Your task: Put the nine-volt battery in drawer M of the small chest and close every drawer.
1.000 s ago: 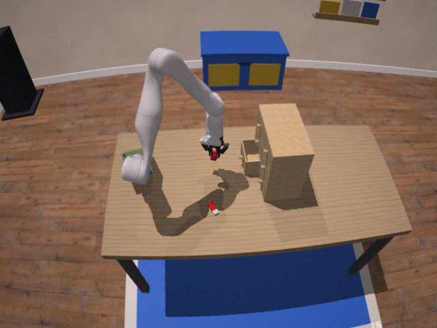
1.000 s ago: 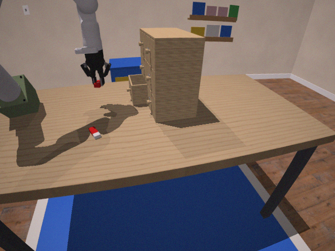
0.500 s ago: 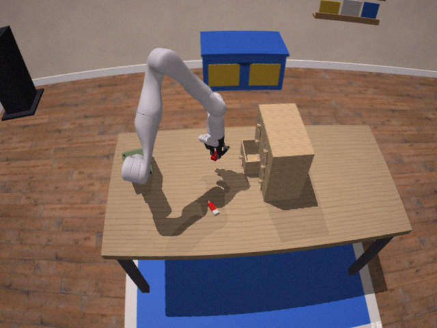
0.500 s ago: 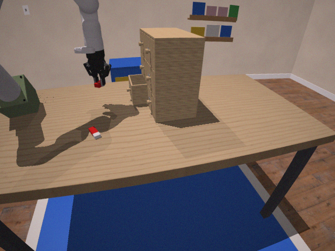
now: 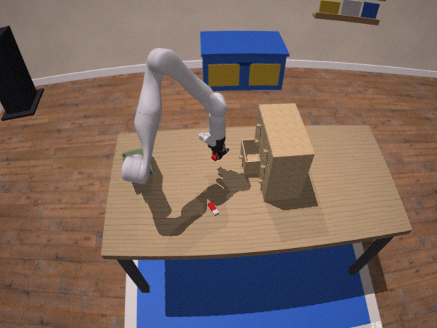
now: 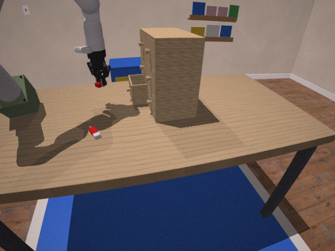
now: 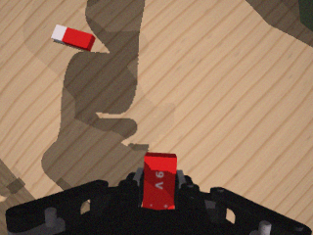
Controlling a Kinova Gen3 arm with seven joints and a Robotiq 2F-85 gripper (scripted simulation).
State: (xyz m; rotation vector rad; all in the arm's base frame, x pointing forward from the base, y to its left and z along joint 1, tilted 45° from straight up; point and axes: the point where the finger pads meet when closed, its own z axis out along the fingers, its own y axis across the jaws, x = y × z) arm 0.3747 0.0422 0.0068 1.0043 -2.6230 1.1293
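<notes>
Wrist view: battery (image 5: 214, 156) (image 6: 98, 84) (image 7: 159, 166) between the pads of the hand (image 5: 219, 155) (image 6: 101, 83) (image 7: 159, 179), "9 V" readable on the face. Fingers partly closed, a battery's width apart, with contact on both sides. Raised above the table (image 5: 158, 243) (image 6: 243, 140), short of the open drawer (image 5: 252, 169) (image 6: 140, 94). Chest (image 5: 289, 176) (image 6: 178, 75) beyond the drawer, on the far side of the hand from the arm's base. Eraser (image 5: 213, 208) (image 6: 94, 132) (image 7: 73, 37) on the table, well apart from the hand.

Letter on the open drawer: cannot tell. Presumably M; wrong drawer if not.

Step in hand, by judgement: carry to the drawer, then release over the opening.

Risks:
- Release too early or off-centre: battery on the rim or down on the table, outside the drawer.
- Descent too low or sideways: fingers against the rim or the knobs above, with a tilted drawer or shifted chest as result.
- Battery jutting from the pads: likely to catch on the drawer front and twist in the grip.
- Later push too hard or skewed: jammed tray or chest slid back.
- Careless low sweep: eraser knocked.

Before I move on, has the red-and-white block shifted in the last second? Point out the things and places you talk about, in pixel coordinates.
No. The red-and-white block (image 5: 213, 208) (image 6: 95, 132) (image 7: 73, 37) lies in the same spot, judged against the table's near edge (image 5: 176, 257) (image 6: 135, 181).
</notes>
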